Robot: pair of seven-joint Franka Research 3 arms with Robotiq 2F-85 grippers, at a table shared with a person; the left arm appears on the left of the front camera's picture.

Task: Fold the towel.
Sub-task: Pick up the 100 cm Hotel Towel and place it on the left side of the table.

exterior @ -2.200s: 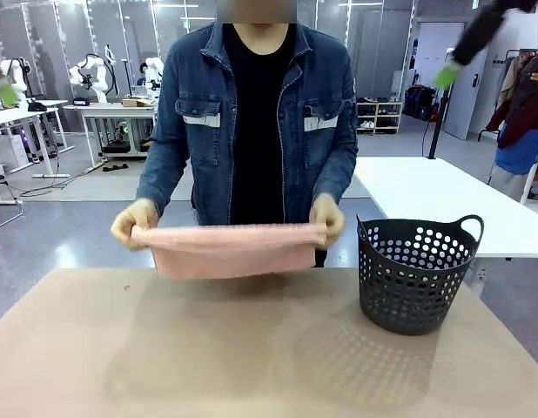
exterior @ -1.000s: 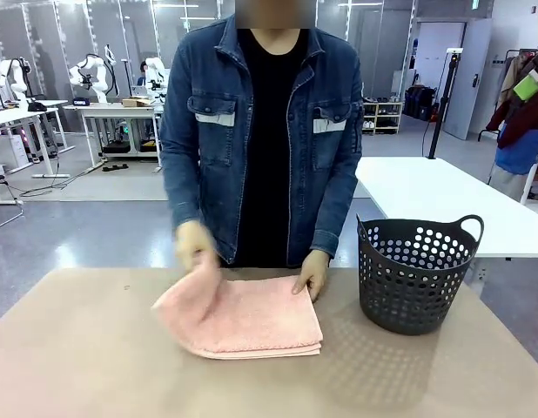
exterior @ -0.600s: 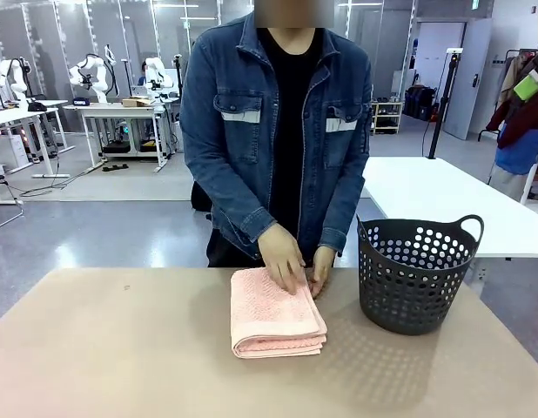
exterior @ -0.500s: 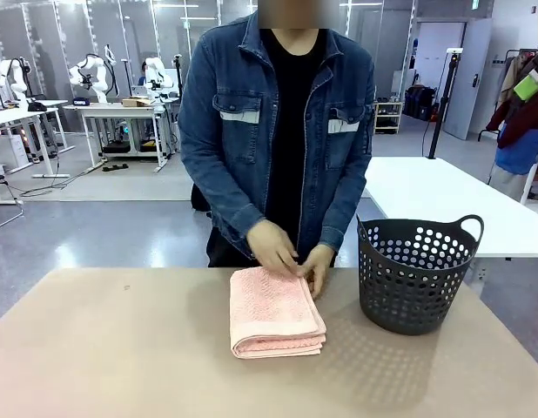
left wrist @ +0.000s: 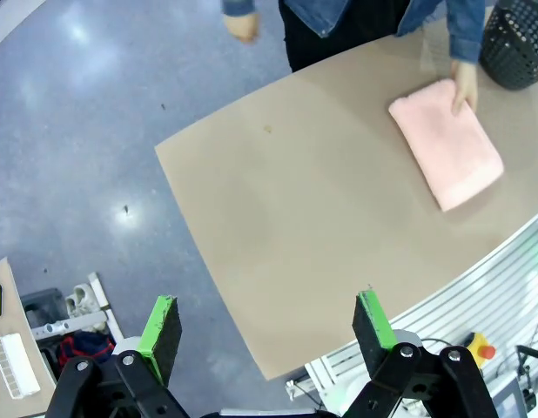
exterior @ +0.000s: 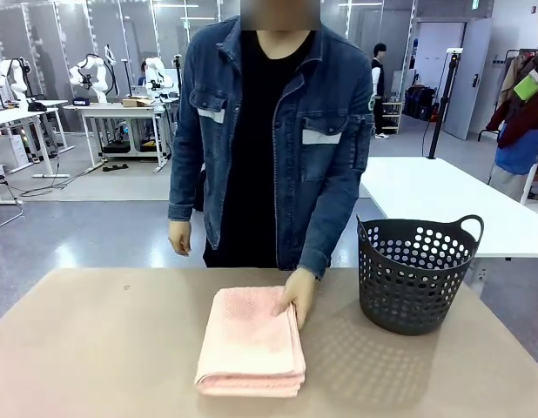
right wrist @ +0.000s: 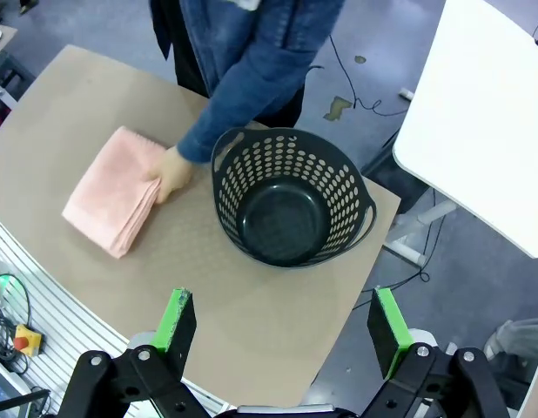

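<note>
Towel (exterior: pixel 252 340): one, folded, lower centre of the counter (exterior: pixel 95 348), one hand (exterior: pixel 299 296) on it. One basket (exterior: pixel 417 274) at right. Left end effector (left wrist: pixel 267 335) and right end effector (right wrist: pixel 282 329) both spread apart, bases cut off.

The front view faces the person across the table (exterior: pixel 95 348); both wrist views look down on it from high.
</note>
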